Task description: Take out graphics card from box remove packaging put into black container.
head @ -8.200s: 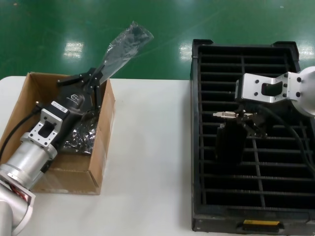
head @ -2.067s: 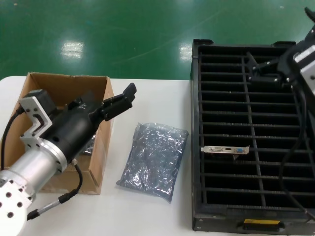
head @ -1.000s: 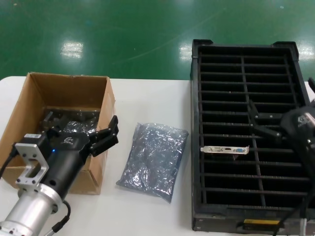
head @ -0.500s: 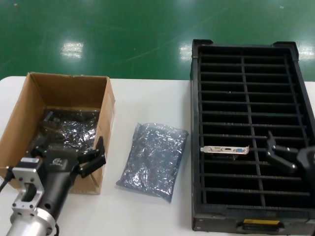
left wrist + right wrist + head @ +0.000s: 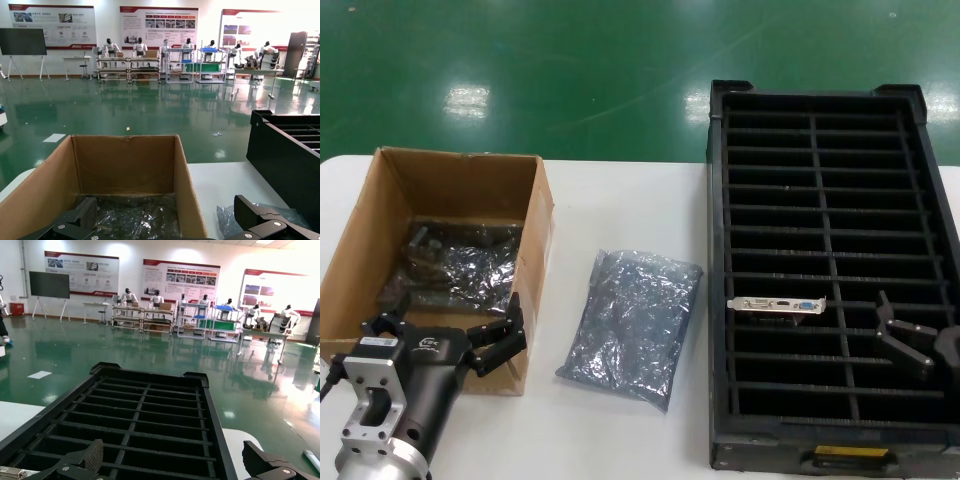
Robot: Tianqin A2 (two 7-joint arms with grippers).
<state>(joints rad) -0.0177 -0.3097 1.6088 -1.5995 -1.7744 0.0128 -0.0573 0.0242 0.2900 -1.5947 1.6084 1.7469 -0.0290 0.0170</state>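
We find the container point(image 5: 830, 270) at the desk's point(image 5: 620, 230) right, and the card point(image 5: 777, 304) standing in a left-column slot of it, bracket up, long axis running across the container. The box point(image 5: 440, 270), still holding more bagged items, sits at the left, with the empty bag point(image 5: 632, 325) flat on the desk between them. The left gripper point(image 5: 500, 340), fingers spread and empty, hovers at the box's near right corner and is nearest the remaining stock; the right gripper point(image 5: 905, 335), fingers likewise spread, hangs over the container's right column, just right of the card.
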